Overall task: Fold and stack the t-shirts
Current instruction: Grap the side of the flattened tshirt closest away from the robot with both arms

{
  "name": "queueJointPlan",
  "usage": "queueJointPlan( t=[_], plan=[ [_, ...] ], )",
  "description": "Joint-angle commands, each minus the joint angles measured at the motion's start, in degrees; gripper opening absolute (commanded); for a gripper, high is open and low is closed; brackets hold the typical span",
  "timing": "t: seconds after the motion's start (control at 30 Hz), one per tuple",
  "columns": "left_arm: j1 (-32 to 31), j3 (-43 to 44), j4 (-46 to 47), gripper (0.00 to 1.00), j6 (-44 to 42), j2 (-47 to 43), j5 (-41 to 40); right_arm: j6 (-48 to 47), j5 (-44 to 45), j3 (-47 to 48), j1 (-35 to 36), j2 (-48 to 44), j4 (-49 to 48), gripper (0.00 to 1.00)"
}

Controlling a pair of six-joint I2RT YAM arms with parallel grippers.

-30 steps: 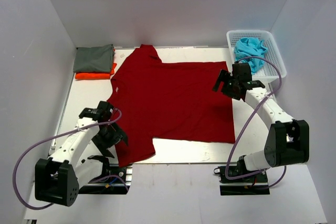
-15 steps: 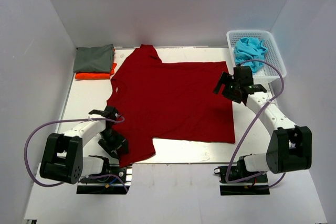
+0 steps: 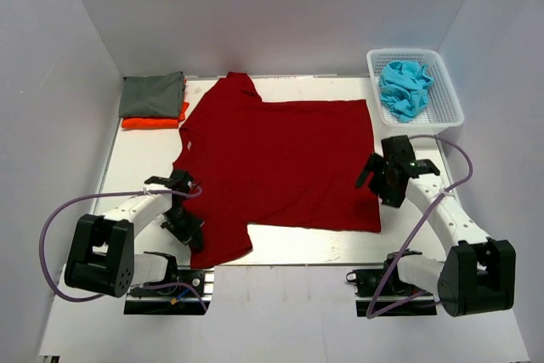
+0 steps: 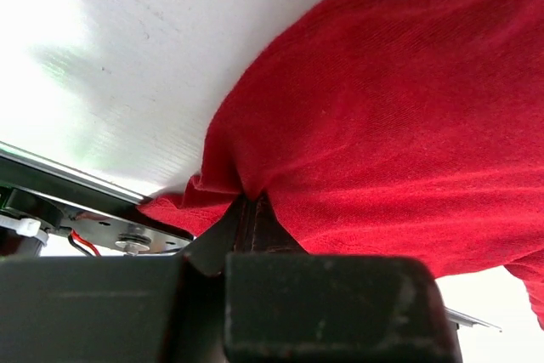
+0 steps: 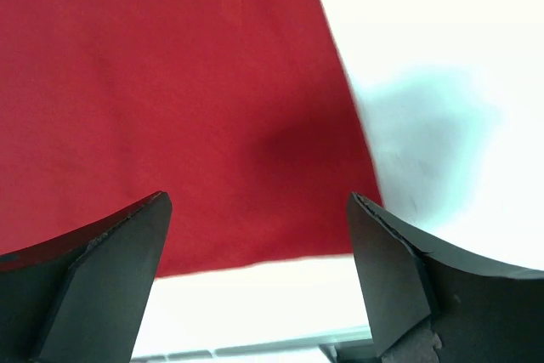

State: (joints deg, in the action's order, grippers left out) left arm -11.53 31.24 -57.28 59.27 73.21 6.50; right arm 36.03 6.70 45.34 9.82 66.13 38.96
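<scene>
Down low, L gripper (image 4: 252, 210) pinching red tee (image 3: 280, 159) sleeve edge

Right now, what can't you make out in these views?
Top external: orange t-shirt mostly covered by the grey-green t-shirt; only an edge shows.
Top external: turquoise t-shirts bunched in the basket; count unclear.
Left wrist: left claw tips buried in a dark red t-shirt fold.
Right wrist: open right claw above the cloth; contact unclear.

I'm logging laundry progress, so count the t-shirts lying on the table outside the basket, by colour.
Dark red t-shirt: 1
Grey-green t-shirt: 1
Orange t-shirt: 1
Total: 3
Turquoise cloth in the basket: left out, count unclear.
</scene>
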Motion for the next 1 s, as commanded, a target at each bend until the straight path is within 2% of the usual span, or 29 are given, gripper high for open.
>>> queueJointPlan(
  t=[0.0,0.1,0.3,0.37,0.4,0.43,0.67,0.97],
  plan=[
    [0.0,2.1,5.3,0.0,-0.2,-0.2,-6.9,4.4,-0.8,-2.8,-0.2,-0.5,7.7,0.89],
    [0.0,4.9,4.0,0.0,-1.3,-2.9,-8.3,4.2,-1.2,-3.9,-0.2,1.0,9.2,0.89],
    [0.0,10.1,3.5,0.0,-3.6,-6.0,-8.8,2.9,-4.7,-6.3,-0.4,4.8,5.8,0.86],
    [0.0,10.8,2.7,0.0,-4.2,-6.7,-8.8,2.8,-4.8,-6.6,-0.3,5.8,5.8,0.79],
    [0.0,11.6,2.2,0.0,-4.9,-6.7,-8.8,2.6,-5.5,-7.3,-0.4,5.8,5.3,0.71],
    [0.0,11.6,1.6,0.0,-4.9,-6.7,-8.8,2.6,-5.6,-7.5,-0.4,5.3,5.2,0.71],
    [0.0,11.6,-0.8,0.0,-7.5,-7.7,-2.3,2.5,-5.9,-9.8,-0.6,5.8,3.4,0.69],
    [0.0,9.7,-15.2,0.0,-9.1,-8.8,8.4,3.3,-1.4,-8.5,-0.8,2.3,8.6,0.71]
  ],
)
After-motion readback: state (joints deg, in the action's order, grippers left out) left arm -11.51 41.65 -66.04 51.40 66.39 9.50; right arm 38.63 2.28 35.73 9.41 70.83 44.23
